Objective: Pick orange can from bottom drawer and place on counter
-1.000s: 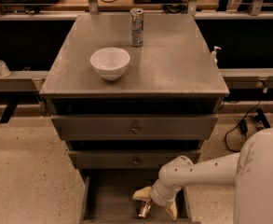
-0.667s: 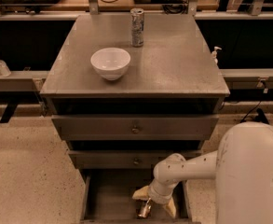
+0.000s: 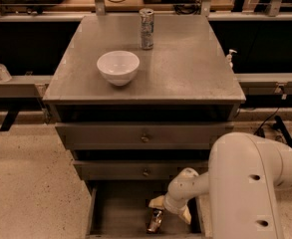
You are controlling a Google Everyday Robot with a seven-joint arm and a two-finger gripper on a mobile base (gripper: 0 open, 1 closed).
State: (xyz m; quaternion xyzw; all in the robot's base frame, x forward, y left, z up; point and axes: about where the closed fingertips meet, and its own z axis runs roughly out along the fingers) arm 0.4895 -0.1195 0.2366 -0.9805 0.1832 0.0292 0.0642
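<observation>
The pincer (image 3: 168,213), wide open, sits by the orange can (image 3: 155,221) in the bottom drawer (image 3: 116,209); it should centre before lifting.

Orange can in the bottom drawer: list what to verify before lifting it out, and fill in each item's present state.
1. Bottom drawer pulled open: ok.
2. Orange can in the drawer, near its front: ok, though it looks tilted, not upright.
3. Gripper down inside the drawer, right at the can: ok.
4. Can secured by the gripper: not yet, it is open.
5. Bare counter to set it on, away from the bowl and the tall can: ok.
</observation>
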